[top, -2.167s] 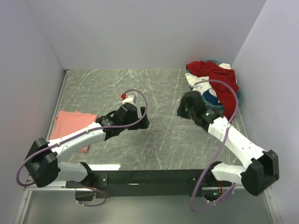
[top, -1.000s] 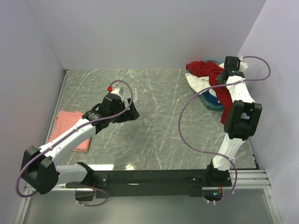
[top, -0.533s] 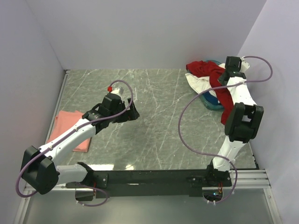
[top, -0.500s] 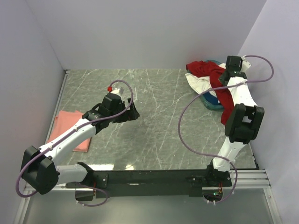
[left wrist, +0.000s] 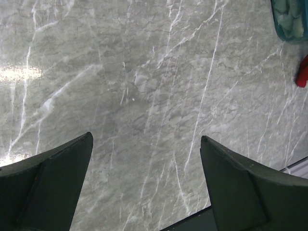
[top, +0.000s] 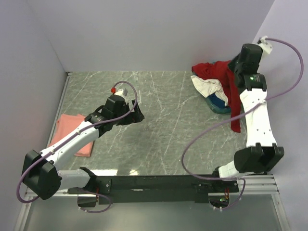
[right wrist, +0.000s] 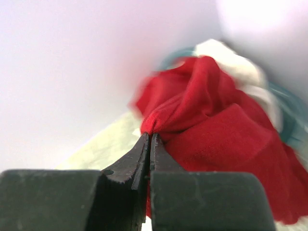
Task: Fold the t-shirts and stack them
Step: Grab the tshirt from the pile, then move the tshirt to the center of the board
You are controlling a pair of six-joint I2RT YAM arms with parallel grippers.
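The right end effector (right wrist: 150, 139) is reaching into the upper right of the overhead view and pinching the red tee (top: 225, 79), its jaws pressed together on a bunched fold of the cloth. The tee is draping from that grip. Part of it is lying over the heap at the back right corner of the counter (top: 168, 130), and a long strip is hanging down beside the arm toward the middle right of the frame. Under the red one, a cream tee (top: 204, 85) is spilling over the rim of the blue basin (top: 219, 105). At the left side of the frame, the salmon tee (top: 71, 127) is lying flat on the counter, partly hidden under the left arm. The left end effector (left wrist: 146, 142) is hovering above the counter near the middle, jaws spread wide with only marbled surface showing between them. In its own camera, the basin's corner is showing at the upper right.
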